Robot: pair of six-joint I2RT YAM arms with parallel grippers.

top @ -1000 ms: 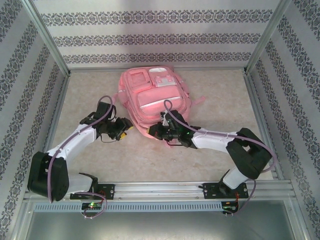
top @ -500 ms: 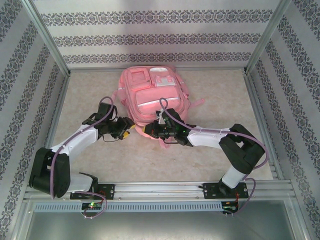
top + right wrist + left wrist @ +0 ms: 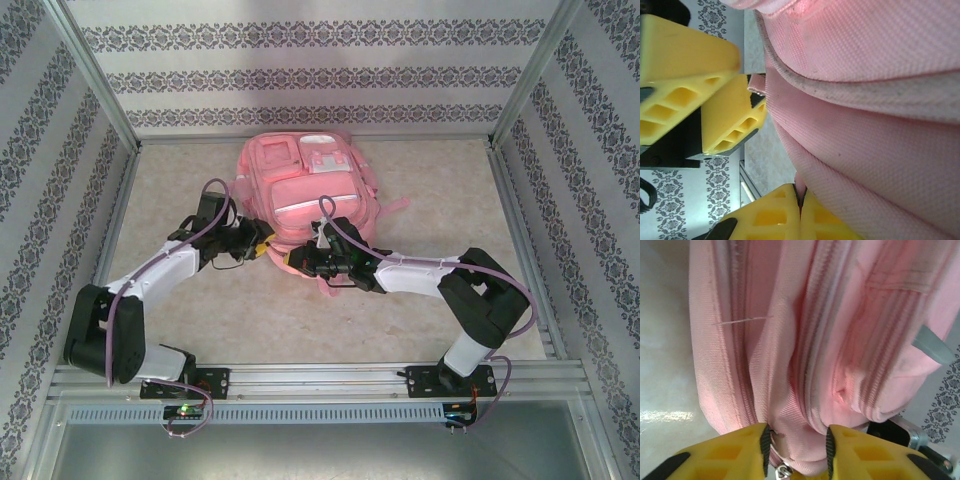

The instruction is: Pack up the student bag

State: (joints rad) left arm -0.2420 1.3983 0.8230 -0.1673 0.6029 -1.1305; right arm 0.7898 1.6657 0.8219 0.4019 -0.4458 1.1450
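Pink student bag (image 3: 310, 190), near edge pinched by right gripper (image 3: 800, 194)

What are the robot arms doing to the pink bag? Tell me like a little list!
Thing: student bag, pink, lying on the table
Left arm: left gripper, fingers either side of a bag fold, grip unclear
Right arm: right gripper shut, pinching a thin pink bit of the bag
Spot: both at the bag's near end
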